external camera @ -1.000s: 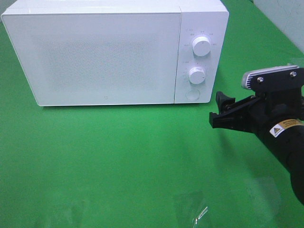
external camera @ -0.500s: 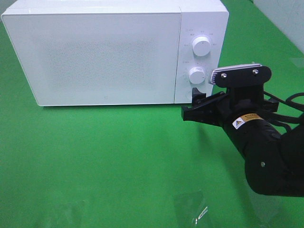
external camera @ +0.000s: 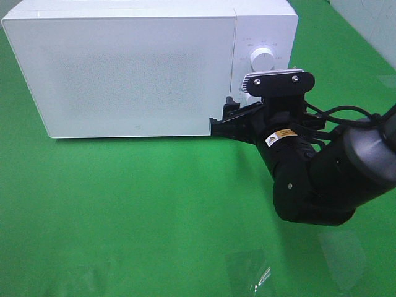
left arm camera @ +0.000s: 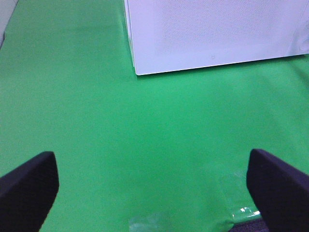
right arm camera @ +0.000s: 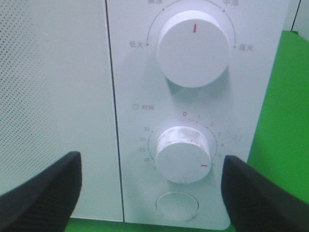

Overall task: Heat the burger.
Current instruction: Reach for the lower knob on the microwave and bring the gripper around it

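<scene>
The burger shows in none of the views. The microwave (external camera: 124, 68) stands on the green table (external camera: 124, 204) with its door (external camera: 117, 74) shut, and the door's dotted panel is opaque, so I cannot tell whether the burger is already inside.

The right claw (external camera: 221, 117) is spread and sits just in front of the control panel, low down near the seam between door and panel. From its wrist view the fingers flank the timer knob (right arm camera: 183, 154), with the round button (right arm camera: 177, 205) below and the upper knob (right arm camera: 193, 48) above. The timer's red mark points away from the 0 (though whether it is running, nothing here says).

The left claw (left arm camera: 152, 186) is spread too, holding nothing, over bare table well apart from the microwave.

My reading: this is the controls or door-release stage. If the burger is inside, setting the heat and time is what remains. If not, everything remains.
</scene>
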